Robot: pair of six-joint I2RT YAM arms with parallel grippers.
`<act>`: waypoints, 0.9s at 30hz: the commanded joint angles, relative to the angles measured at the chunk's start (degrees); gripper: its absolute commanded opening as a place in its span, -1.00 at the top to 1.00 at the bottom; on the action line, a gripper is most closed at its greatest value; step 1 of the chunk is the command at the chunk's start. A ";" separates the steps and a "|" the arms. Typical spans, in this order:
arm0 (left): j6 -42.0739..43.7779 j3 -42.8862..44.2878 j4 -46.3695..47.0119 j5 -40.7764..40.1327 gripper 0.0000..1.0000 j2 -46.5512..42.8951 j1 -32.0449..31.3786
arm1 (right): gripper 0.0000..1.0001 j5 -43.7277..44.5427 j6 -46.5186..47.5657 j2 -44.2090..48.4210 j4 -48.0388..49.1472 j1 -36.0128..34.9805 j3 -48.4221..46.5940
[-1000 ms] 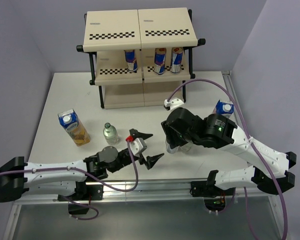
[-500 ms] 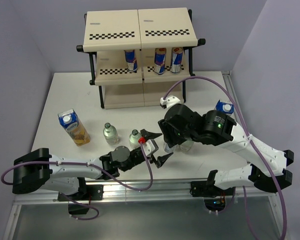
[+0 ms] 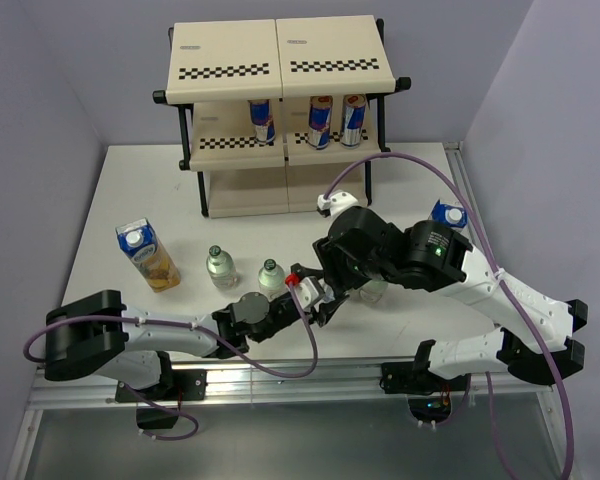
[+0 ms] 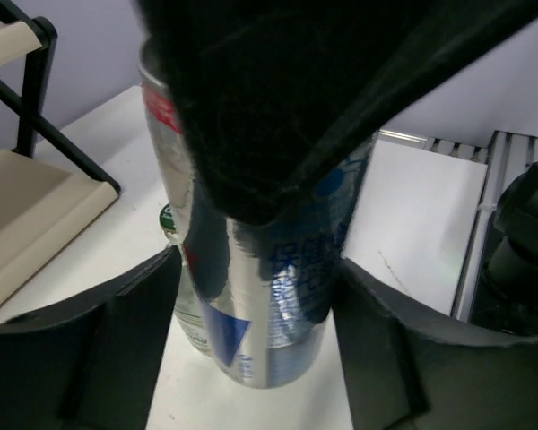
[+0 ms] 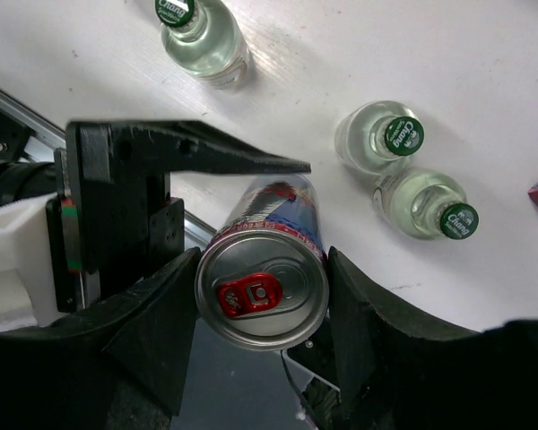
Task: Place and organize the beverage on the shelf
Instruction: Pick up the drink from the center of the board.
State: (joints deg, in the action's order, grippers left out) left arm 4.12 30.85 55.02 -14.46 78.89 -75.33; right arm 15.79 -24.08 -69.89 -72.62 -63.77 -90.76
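A slim silver-blue-red can is held in the air above the table's front middle. My right gripper is shut on its top rim from above. My left gripper comes in from the side, its two black fingers pressed against the can's lower body. In the top view the left gripper sits under the right wrist, and the can is mostly hidden there. The shelf stands at the back with three cans on its middle tier. Green-capped bottles stand left of the grippers.
Two more bottles stand close beside the can, under the right arm. A yellow carton stands at the left. A blue-capped carton peeks out behind the right arm. The table's metal front rail lies in front of the grippers.
My left arm has reached rightward to the can, and its wide-open jaws have closed in round the can's body. The right gripper has stayed shut on the can's top and shifted slightly left.
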 commanded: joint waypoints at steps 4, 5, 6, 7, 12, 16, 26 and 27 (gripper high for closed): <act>0.10 3.34 4.39 -0.75 0.21 1.00 -0.26 | 1.00 -0.49 1.31 1.07 5.29 -0.48 0.23; 0.01 3.43 4.30 -1.01 0.42 1.09 -0.26 | 1.00 -0.93 1.66 1.07 5.99 -0.48 0.41; -0.42 3.69 4.04 -1.62 0.63 1.00 -0.26 | 0.94 -1.29 1.84 1.16 6.52 -0.48 0.58; -0.78 4.39 3.25 -2.06 0.99 1.00 -0.26 | 0.85 -1.64 1.93 1.42 7.48 -0.57 1.02; -1.75 5.10 2.81 -7.14 0.99 -0.75 -0.26 | -0.41 0.02 2.28 3.09 10.13 -0.39 0.68; -2.10 6.85 -0.09 -11.03 1.00 -2.42 0.53 | -0.58 5.29 0.27 4.14 8.30 0.66 -3.54; -8.50 12.29 -12.03 -12.70 0.99 -12.18 14.15 | -1.00 12.25 -1.24 15.48 10.13 10.15 0.14; -9.21 14.83 -14.31 -13.66 0.99 -12.27 15.81 | -1.00 12.51 -1.24 16.96 10.13 10.50 1.45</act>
State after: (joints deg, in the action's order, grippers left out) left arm -1.93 37.85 40.99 -24.45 70.57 -63.05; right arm 25.47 -24.64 -56.16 -64.79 -54.54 -91.35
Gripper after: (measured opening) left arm 0.585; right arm 0.996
